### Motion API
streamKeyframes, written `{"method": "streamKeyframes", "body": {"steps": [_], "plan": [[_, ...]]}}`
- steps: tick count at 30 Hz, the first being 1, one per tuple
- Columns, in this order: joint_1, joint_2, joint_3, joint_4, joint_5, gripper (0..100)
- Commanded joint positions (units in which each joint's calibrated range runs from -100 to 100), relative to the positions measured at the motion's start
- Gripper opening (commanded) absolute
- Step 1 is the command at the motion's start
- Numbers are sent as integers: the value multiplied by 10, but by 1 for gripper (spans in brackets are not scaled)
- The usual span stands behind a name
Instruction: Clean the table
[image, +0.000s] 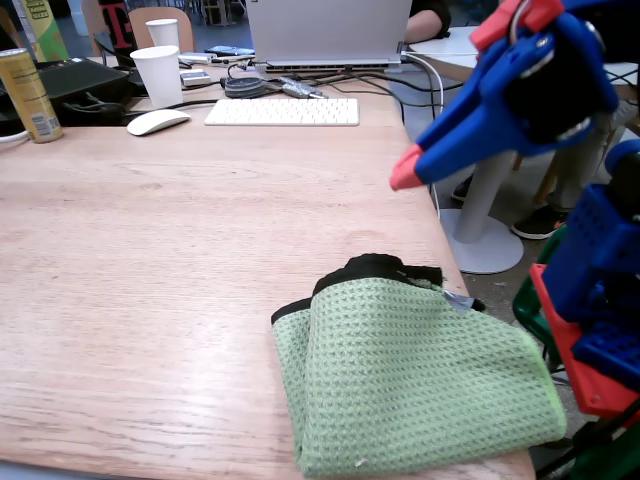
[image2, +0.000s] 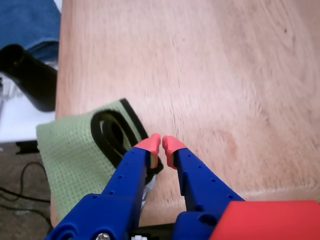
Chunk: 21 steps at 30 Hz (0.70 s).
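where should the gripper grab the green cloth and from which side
Probably the raised, black-trimmed fold of the green cloth, seen as a loop in the wrist view. It stands proud of the table, giving the fingers something to pinch, unlike the flat middle. Come from above; the gripper, nearly closed, hovers beside that fold and must open first.

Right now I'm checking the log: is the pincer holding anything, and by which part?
Nothing is held: the pincer is shut and empty above the table.
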Motion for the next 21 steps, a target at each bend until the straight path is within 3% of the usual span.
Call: {"method": "streamKeyframes", "body": {"steps": [1,6,21], "plan": [[2,-92,103,-5,0,0],[2,-186,262,-17,-4,0],[-1,-186,298,-32,0,0]]}}
